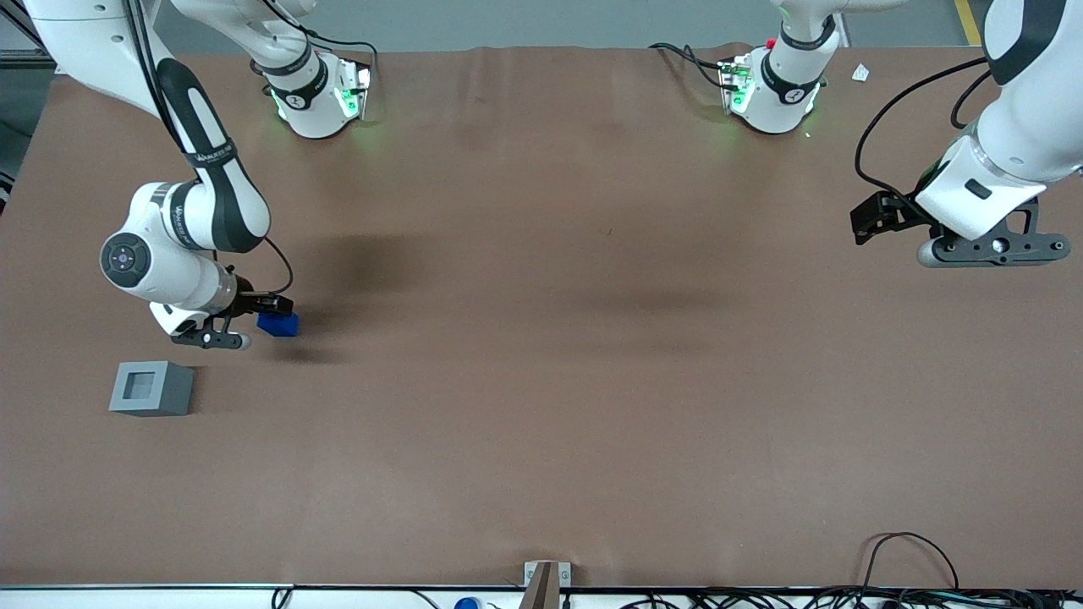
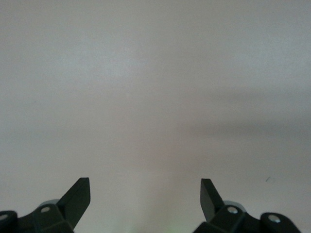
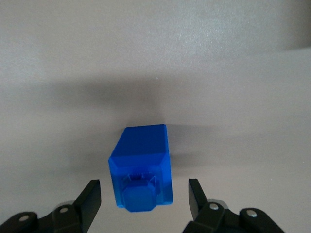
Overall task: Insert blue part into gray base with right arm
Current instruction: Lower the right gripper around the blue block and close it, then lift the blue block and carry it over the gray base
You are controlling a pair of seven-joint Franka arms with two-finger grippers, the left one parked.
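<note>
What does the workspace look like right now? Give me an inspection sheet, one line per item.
Surface: brown table, flat and mostly bare.
Job's things: blue part on the table, stub up; gray base nearer the front camera, recess empty.
Clutter: small white scrap near the parked arm's base.
Grippers: gripper open, fingers either side of the blue part, not touching it.
Cables: black cable at the right arm's wrist; cable bundle along the table's near edge.
Surroundings: gray floor, yellow line.

Brown table point(image 1: 541, 381). Small bracket point(image 1: 543, 579) at its camera-side edge, black cables point(image 1: 909, 545) looped nearby. White scrap point(image 1: 860, 73) toward the parked arm's end.
</note>
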